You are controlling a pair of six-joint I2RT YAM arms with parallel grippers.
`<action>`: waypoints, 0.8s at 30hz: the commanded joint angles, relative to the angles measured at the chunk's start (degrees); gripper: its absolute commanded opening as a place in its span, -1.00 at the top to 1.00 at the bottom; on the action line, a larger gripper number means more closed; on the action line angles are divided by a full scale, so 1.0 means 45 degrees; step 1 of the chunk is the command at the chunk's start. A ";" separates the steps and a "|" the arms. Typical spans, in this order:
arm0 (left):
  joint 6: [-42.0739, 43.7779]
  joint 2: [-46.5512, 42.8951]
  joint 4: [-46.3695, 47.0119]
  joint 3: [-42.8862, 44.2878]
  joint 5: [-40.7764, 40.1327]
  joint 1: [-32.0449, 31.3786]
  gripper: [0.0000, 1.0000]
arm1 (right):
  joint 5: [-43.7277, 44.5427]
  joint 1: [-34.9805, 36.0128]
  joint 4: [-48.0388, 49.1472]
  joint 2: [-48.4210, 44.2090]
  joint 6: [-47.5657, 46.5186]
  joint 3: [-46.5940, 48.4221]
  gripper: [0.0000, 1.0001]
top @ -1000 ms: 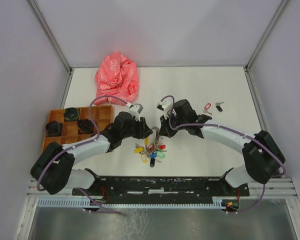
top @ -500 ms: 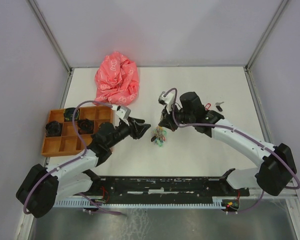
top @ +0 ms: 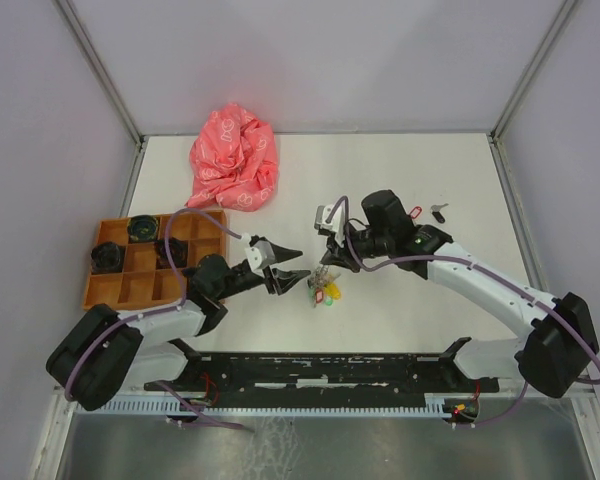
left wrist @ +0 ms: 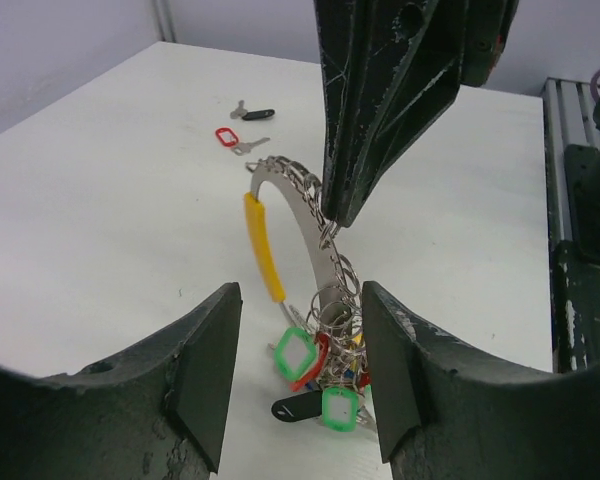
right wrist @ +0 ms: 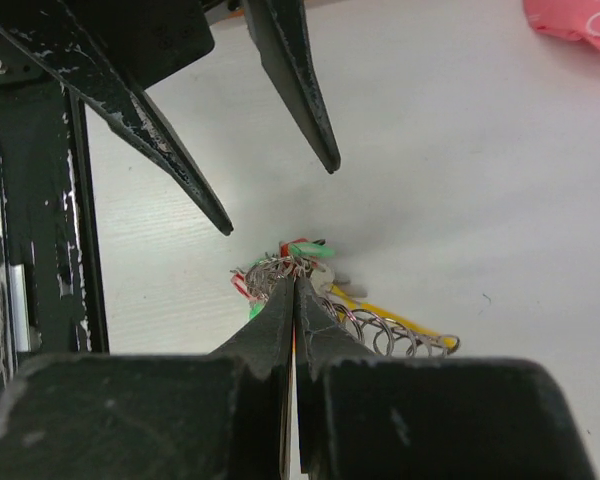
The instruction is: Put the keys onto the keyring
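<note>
Where the arms meet: just short of the middle of the desk [top: 430, 170], both reaching inward with their tips facing each other.
Left arm: stretched low from the near-left corner and pointing right.
Left gripper [top: 302, 264]: spread wide and holding nothing, its tips just beside the keyring.
Right arm: bent in from the near-right corner, wrist angled downward.
Right gripper [top: 328, 262]: pressed together, pinching the keyring [left wrist: 315, 240] by its curved metal band.
Keyring: hangs from that pinch, with a yellow sleeve on the band and coloured tags [left wrist: 320, 385] bunched at its bottom end.
Keys: red-headed key [left wrist: 227, 137] and black-headed key [left wrist: 258, 114] lie flat near each other on the desk beyond the right wrist, well apart from the keyring.
Left edge: orange tray [top: 135, 290] with compartments, beside the left arm.
Far-left corner: crumpled pink cloth [top: 235, 158].
Open room: bare desk across the far middle and far right.
</note>
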 commanded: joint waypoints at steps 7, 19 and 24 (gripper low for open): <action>0.2564 0.1186 0.1071 0.1035 0.2478 0.0017 0.03 | -0.1420 0.0090 -0.1255 0.0466 -0.2802 0.1166 0.99; 0.3048 0.2230 0.1039 0.1441 0.3265 -0.0178 0.22 | -0.2178 0.0220 -0.0638 0.0816 -0.2875 0.1152 0.98; 0.3051 0.2452 0.0980 0.1578 0.3402 -0.0319 0.25 | -0.2179 0.0242 -0.0498 0.0772 -0.2859 0.1041 0.99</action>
